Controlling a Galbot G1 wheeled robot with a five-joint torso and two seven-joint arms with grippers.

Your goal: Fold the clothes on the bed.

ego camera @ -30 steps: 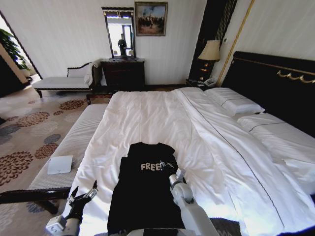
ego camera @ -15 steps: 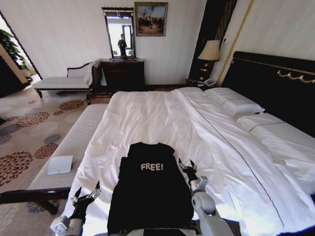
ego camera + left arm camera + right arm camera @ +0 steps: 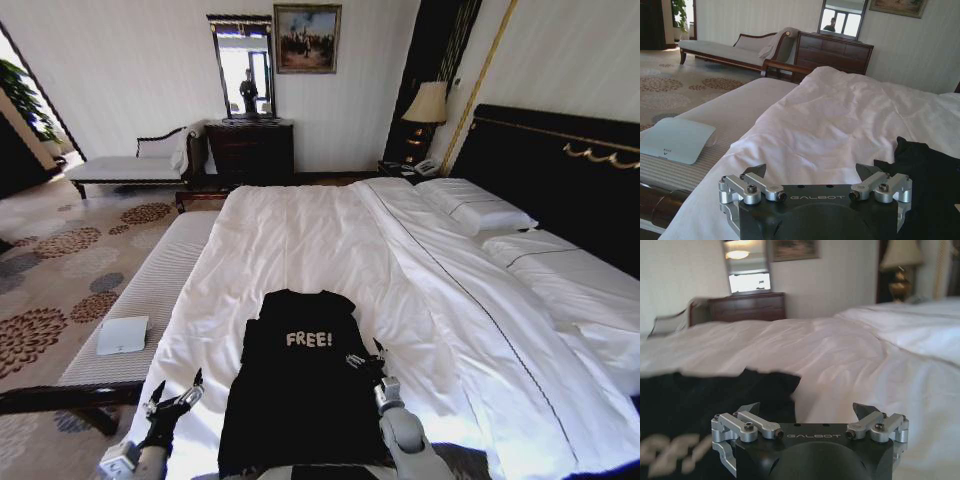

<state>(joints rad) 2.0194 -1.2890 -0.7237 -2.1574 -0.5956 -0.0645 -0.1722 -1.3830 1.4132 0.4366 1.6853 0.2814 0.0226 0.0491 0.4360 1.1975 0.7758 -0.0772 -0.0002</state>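
Reaching low over the black top [image 3: 305, 385], right tool [image 3: 364, 357] spread wide; left tool [image 3: 172, 397] likewise released, beside it

1. Clothes [image 3: 300, 390]: soft matt black cloth, white printed lettering.
2. Bed [image 3: 330, 250]: white cloth duvet, smooth with light creases; glossy black headboard (gilt trim).
3. Left gripper [image 3: 812, 172], right gripper [image 3: 807, 410]: brushed silver metal fingers, spread apart, on matt black housings.
4. Dresser [image 3: 250, 150]: dark polished wood.
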